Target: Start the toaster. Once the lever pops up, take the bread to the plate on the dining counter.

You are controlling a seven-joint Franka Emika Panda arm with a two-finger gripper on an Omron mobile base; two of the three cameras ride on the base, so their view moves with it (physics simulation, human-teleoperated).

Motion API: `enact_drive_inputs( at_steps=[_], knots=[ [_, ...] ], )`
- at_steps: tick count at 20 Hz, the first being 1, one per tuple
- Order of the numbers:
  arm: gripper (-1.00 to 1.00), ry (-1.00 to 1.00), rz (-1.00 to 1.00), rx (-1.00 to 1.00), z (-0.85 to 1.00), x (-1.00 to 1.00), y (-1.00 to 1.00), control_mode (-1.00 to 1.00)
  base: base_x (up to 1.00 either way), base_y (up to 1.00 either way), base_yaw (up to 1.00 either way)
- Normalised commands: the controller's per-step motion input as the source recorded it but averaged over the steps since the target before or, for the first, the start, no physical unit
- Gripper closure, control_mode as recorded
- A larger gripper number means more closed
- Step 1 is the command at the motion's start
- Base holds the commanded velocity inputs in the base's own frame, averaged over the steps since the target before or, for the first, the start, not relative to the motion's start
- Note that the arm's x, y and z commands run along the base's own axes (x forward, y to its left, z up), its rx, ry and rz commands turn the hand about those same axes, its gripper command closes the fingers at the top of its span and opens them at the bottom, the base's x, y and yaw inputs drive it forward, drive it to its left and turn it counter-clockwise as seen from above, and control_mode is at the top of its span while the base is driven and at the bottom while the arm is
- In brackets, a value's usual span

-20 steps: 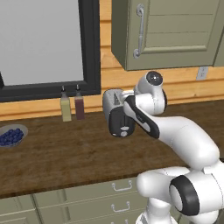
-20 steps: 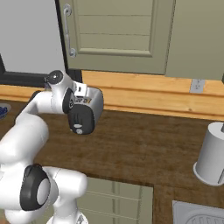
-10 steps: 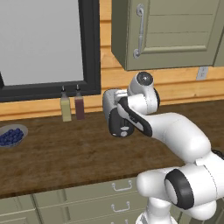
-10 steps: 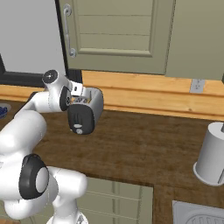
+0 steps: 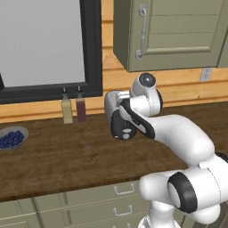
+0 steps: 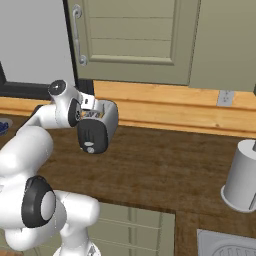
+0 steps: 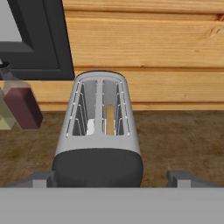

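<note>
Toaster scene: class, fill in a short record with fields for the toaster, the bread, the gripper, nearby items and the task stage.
toaster: silver-grey toaster on the dark wood counter, against the wooden wall
bread: tan slice standing edge-up in the right slot as the hand view shows it
gripper: gripper open, fingertips either side of the toaster's black end
nearby: two bottles, bowl of blueberries, paper towel roll
stage: bread not yet taken out

Arm (image 5: 178, 133) swung further left over the toaster (image 5: 116, 116); wrist now nearer the wall.
</note>
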Motion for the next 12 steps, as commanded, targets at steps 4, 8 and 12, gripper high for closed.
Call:
enact_drive_inputs(
  at_steps=[4, 8, 12],
  knots=[
    [-1.00, 0.00, 0.00, 0.00, 0.00, 0.00, 0.00, -1.00, 0.00, 0.00, 0.00],
    [-1.00, 0.00, 0.00, 0.00, 0.00, 0.00, 0.00, -1.00, 0.00, 0.00, 0.00],
    [-1.00, 0.00, 0.00, 0.00, 0.00, 0.00, 0.00, -1.00, 0.00, 0.00, 0.00]
  ],
)
